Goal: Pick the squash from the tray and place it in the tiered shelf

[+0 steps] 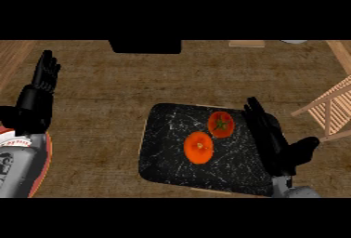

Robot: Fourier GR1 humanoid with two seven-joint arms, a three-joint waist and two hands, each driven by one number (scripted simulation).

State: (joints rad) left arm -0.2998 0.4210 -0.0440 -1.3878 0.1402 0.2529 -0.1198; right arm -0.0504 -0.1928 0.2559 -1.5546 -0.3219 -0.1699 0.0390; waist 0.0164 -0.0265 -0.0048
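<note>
Two round orange-red vegetables lie on the black marbled tray (pixel 165 158), near its middle. The lower one (pixel 198 147) is lighter orange with a pale spot at its centre; the upper one (pixel 221 124) is redder with a green stem, and the two lie just beside each other. Which of them is the squash I cannot tell. The right hand (pixel 269 137) is over the tray's right side, near the redder vegetable but apart from it, fingers straight and pointing up the view, thumb spread off to the right, holding nothing. The wooden shelf (pixel 332 109) shows at the right edge, beyond that hand. The left hand (pixel 42 79) rests at the left edge, fingers straight and together, over the brown counter (pixel 103 102).
</note>
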